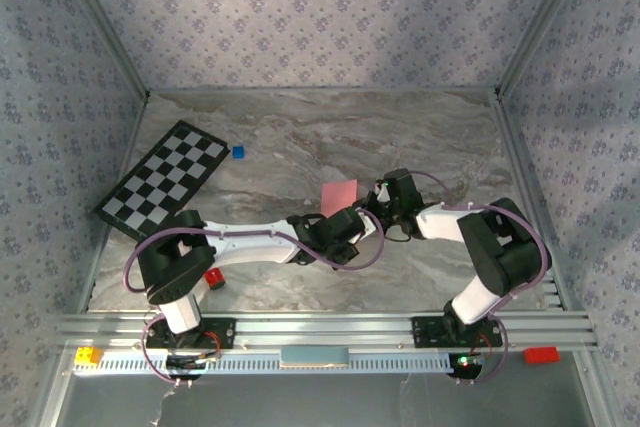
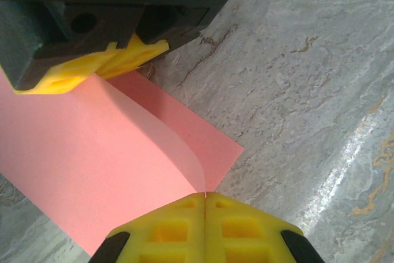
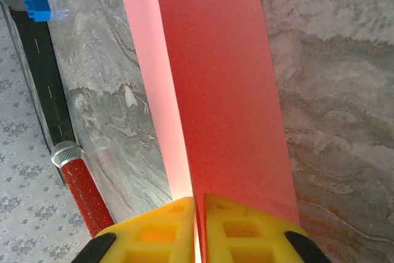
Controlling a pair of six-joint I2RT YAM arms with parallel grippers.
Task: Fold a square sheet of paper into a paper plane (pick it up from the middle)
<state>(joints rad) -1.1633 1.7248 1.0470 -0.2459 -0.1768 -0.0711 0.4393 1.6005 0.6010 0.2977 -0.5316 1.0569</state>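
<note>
The square sheet of paper [image 1: 339, 196] is salmon-pink and lies mid-table, folded over on itself. In the left wrist view its upper layer [image 2: 92, 152] curls up from the lower one. My left gripper [image 2: 204, 196] is shut, and the paper's edge is pinched between its yellow fingertips. From above, the left gripper [image 1: 356, 220] sits at the sheet's near right side. My right gripper [image 3: 200, 204] is slightly open around the folded paper [image 3: 221, 78], which stands as a ridge ahead of it. Its yellow fingers [image 2: 104, 63] straddle the sheet beside the left gripper. The right gripper [image 1: 376, 197] is at the sheet's right edge.
A black-and-white checkerboard [image 1: 165, 182] lies at the back left with a tiny blue cube [image 1: 238, 151] beside it. A red glittery bar [image 1: 214, 278] rests near the left arm's base. Yellow [image 1: 88, 356] and red [image 1: 541, 354] bricks sit on the front rail.
</note>
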